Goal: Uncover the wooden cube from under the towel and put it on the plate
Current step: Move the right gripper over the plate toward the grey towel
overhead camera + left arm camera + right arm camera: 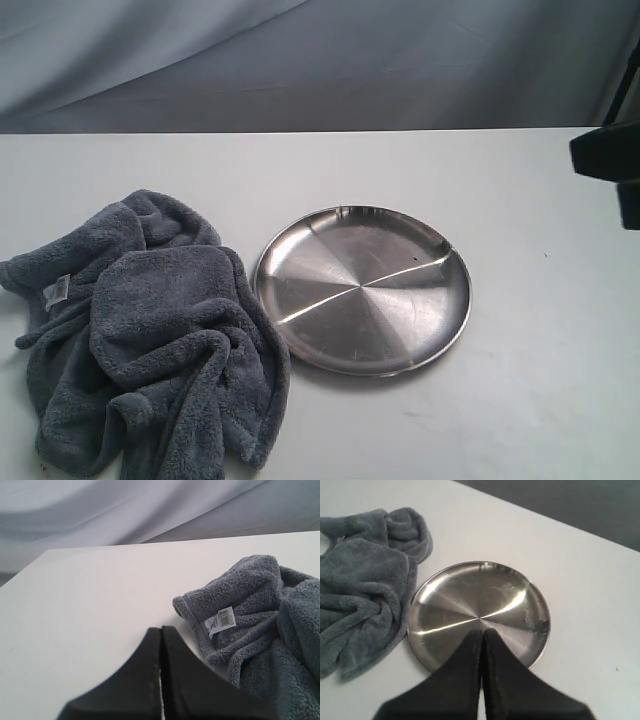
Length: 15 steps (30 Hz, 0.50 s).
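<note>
The dark grey fluffy towel (150, 330) lies bunched on the table's left, its white label (57, 289) on the left side; a raised squarish hump shows in its middle. The wooden cube is hidden. The shiny steel plate (362, 289) lies empty just right of the towel, touching its edge. My left gripper (161, 630) is shut and empty, above bare table beside the towel (260, 620) corner with the label (220, 620). My right gripper (482, 631) is shut and empty, hovering to the right of the plate (479, 600); the towel (365, 580) lies beyond it.
The white table (540, 400) runs to a back edge under a grey draped backdrop (320, 60). A dark part of the right arm (606, 160) shows at the exterior view's right edge.
</note>
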Available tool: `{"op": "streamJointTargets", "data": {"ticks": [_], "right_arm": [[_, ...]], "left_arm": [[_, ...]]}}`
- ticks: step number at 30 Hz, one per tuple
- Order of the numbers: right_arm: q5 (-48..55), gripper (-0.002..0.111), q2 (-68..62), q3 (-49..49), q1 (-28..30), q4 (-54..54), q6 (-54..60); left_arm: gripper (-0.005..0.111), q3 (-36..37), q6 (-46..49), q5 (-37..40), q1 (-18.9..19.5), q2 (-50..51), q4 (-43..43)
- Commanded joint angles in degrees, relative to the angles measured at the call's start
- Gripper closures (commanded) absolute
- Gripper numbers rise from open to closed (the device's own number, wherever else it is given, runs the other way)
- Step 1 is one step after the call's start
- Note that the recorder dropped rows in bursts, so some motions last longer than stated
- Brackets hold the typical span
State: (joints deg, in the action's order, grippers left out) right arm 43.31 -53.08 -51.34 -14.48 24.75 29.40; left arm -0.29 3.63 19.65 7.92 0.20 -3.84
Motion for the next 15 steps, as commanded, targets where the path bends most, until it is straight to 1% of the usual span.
{"op": "streamJointTargets", "data": {"ticks": [1,8,15], "right_arm": [[2.14,0.108,-5.53,-3.08,-3.55,-2.65,0.7],[2.09,0.108,-13.29,-5.41,-10.64,-5.33,0.83],[1.4,0.108,-20.25,-5.41,-17.1,-8.03,-0.18]], "left_arm": [[0.107,0.29,-0.14,-0.24,0.08,-0.2,0.26],[0.107,0.29,-0.14,-0.24,0.08,-0.2,0.26],[0.107,0.29,-0.14,-0.24,0.08,-0.2,0.26]]}}
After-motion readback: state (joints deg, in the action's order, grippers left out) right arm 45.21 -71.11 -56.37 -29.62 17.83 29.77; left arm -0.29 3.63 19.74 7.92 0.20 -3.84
